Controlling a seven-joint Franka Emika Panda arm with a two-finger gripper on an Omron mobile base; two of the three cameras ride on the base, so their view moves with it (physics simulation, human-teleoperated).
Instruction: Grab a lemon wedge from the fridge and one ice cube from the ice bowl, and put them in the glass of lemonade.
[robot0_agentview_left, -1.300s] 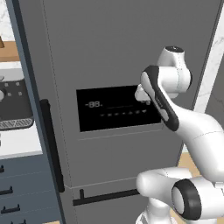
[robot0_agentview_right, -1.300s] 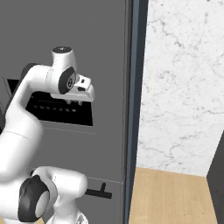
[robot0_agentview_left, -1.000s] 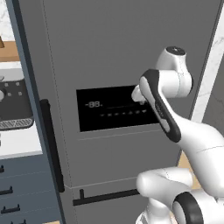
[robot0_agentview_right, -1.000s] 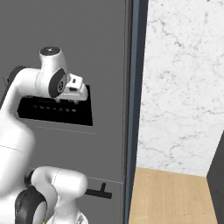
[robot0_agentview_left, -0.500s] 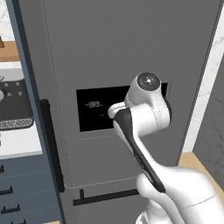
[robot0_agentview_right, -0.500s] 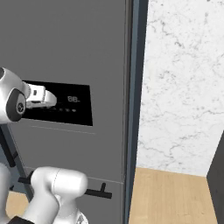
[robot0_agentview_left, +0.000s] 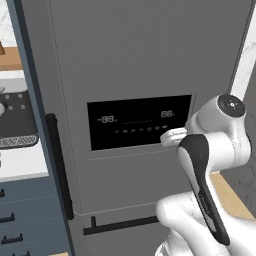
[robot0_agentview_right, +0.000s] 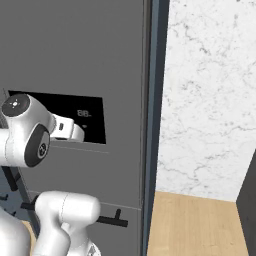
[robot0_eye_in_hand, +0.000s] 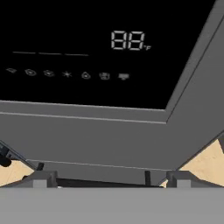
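Hand view: my gripper (robot0_eye_in_hand: 111, 177) close to the fridge (robot0_agentview_left: 150, 65) front, its black display panel (robot0_eye_in_hand: 83, 52) just ahead | jaws spread wide, holding nothing | fridge doors closed, black bar handle (robot0_agentview_left: 59, 165) at left.

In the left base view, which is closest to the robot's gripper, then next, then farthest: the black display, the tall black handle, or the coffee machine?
The gripper hangs by the fridge, jaws wide open.
1. Black display: right behind the gripper, mid-door.
2. Tall black handle: at the door's left edge.
3. Coffee machine: far left, on the counter.
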